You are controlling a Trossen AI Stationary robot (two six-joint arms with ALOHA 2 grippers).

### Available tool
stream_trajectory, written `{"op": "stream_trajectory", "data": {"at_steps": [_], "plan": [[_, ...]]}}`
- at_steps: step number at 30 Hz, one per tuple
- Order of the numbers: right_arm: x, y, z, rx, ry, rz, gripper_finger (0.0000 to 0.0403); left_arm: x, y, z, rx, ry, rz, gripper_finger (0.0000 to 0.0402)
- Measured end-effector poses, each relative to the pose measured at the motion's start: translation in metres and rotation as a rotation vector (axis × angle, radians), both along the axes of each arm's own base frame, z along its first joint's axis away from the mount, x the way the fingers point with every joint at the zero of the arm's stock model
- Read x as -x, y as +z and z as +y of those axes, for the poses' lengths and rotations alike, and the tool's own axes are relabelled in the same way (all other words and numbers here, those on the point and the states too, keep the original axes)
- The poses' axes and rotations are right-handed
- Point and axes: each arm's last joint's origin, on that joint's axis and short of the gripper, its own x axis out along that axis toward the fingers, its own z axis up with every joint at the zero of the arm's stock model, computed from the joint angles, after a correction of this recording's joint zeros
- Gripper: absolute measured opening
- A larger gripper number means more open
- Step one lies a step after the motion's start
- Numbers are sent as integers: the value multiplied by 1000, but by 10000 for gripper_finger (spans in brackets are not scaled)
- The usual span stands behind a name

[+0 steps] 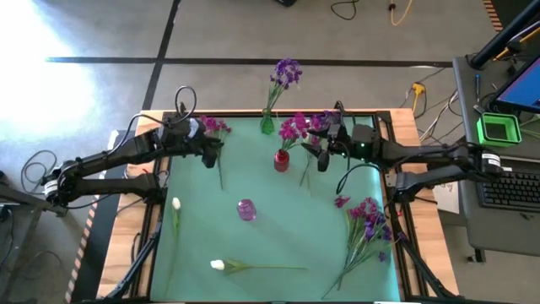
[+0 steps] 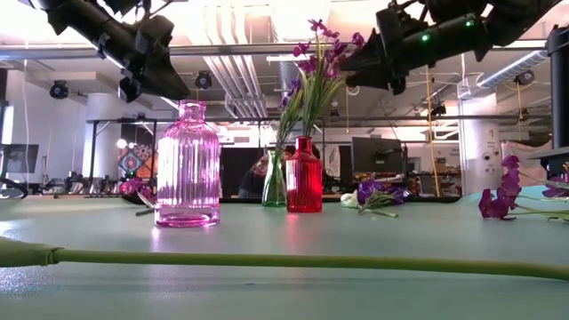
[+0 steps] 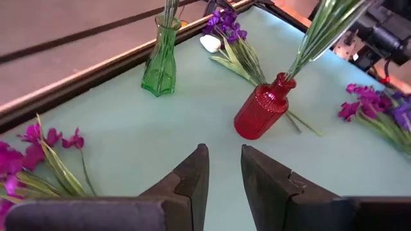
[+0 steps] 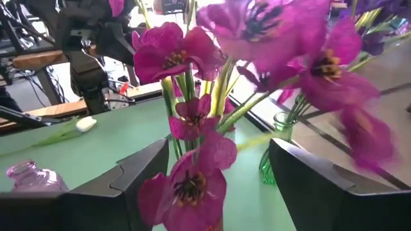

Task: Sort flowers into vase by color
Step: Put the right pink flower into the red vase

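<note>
Magenta flowers in red vase, purple in green vase, pink vase empty; both hands released.

Open-plan lab: exposed ceiling ducts, monitors, floor cables.

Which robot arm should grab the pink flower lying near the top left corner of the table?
Probably the left. Its gripper hangs right beside that magenta flower, fingers slightly apart and empty. The right gripper is across the table, open around blooms in the red vase.
</note>
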Motion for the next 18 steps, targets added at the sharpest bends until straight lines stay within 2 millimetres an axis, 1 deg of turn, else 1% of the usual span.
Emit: {"op": "stream_trajectory", "data": {"at_steps": [3, 7, 13, 18], "plan": [[5, 1, 1, -17, -3, 22, 268, 2, 2, -1, 56, 26, 15, 79], [12, 3, 3, -43, -7, 39, 270, 3, 11, -5, 119, 33, 77, 79], [19, 2, 6, -90, -14, 81, 266, 1, 30, -12, 163, 8, 134, 79], [23, -3, 7, -149, -26, 129, 267, 5, 41, -22, 234, 46, 211, 79]]}}
